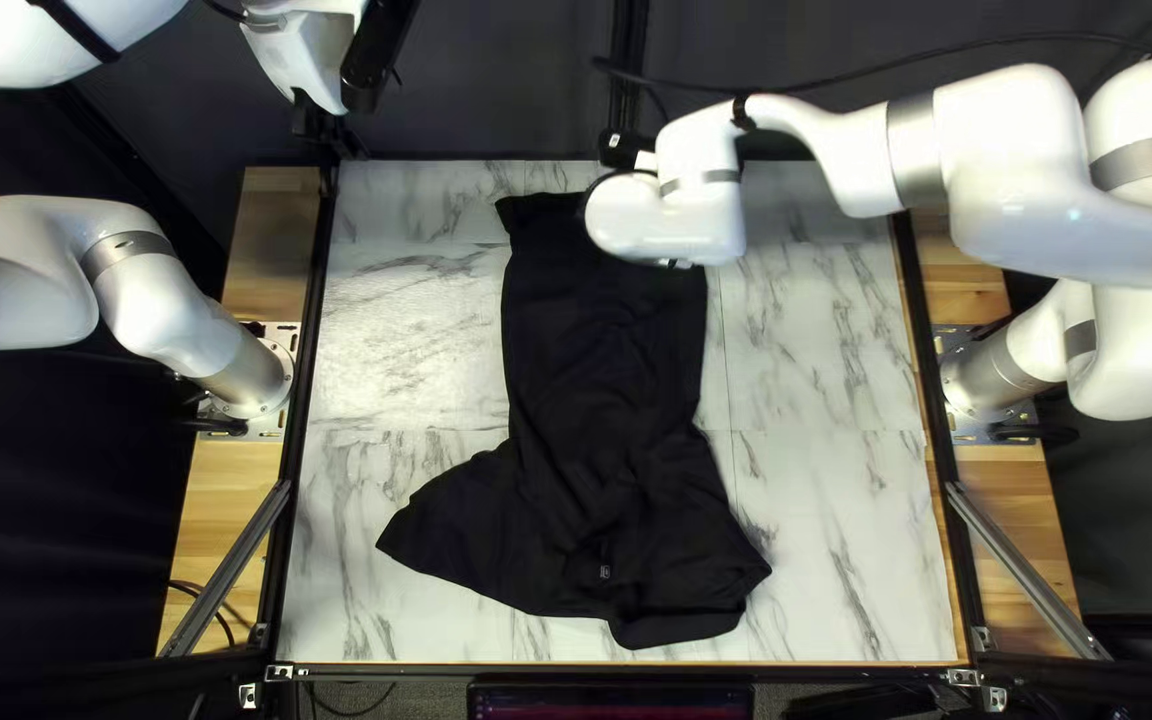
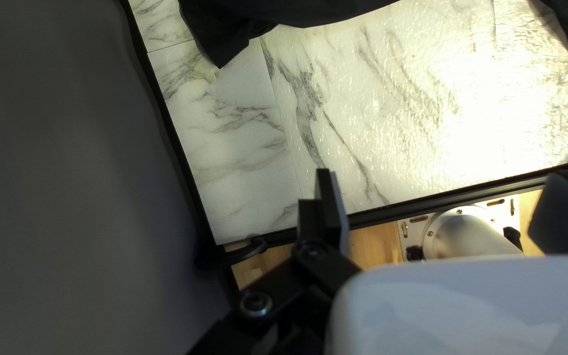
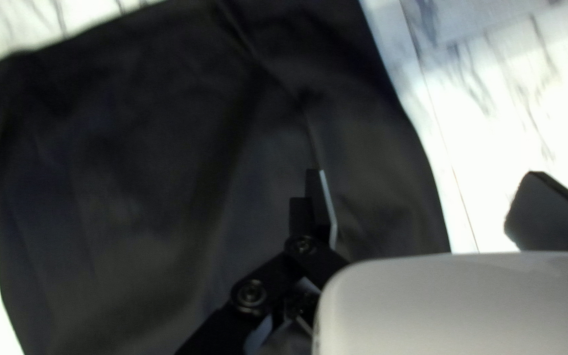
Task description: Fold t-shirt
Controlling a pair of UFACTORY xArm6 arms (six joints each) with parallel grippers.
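Top left view: you look to be setting up the next fold of the t-shirt [image 1: 603, 400] — sleeves splayed, body laid out narrow. Its apparent collar end, with a small tag [image 1: 604, 571], points nearest you; the long axis runs near to far, mid-surface [image 1: 816, 534]. Above the far end, your right claw [image 3: 426, 172] is spread wide, empty — lower it and pinch the hem next. Past the far left corner, your left claw [image 2: 442, 172] gapes too, holding nothing.

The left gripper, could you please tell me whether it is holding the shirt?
No, the left gripper is open, and the shirt lies ahead, clear of its fingers.
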